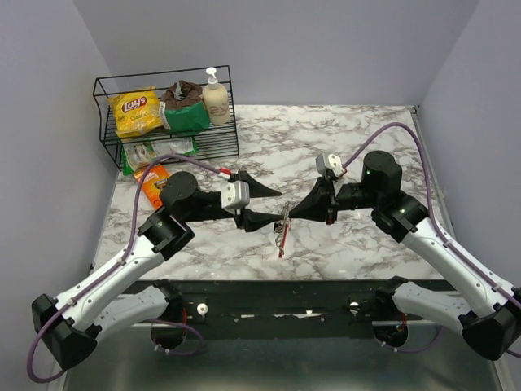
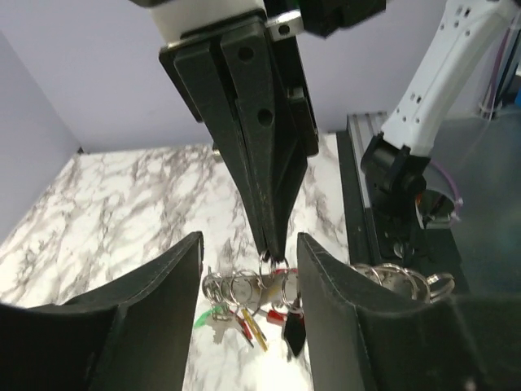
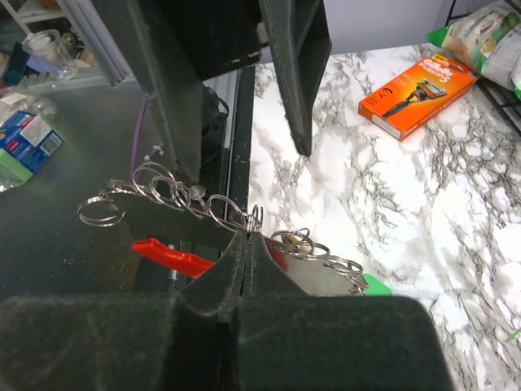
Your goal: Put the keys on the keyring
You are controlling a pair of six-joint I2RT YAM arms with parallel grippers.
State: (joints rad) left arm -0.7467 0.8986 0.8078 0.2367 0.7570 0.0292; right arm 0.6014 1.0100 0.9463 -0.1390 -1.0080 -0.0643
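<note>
Keyring (image 3: 172, 255): pinched by closed right gripper (image 3: 248, 238); left gripper (image 1: 275, 208) spread, empty. Risk: keys (image 2: 244, 322) dropped if ring slips.

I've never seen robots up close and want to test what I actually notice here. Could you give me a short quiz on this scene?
1. True or false: the left gripper is shut.
2. What is pinched by the right gripper? A the keyring; B a pen; C nothing at all.
3. What colour is the box lying on the table near the wire rack?

Key: 1 false, its jaws stand apart on either side of the keys. 2 A. 3 orange.
</note>
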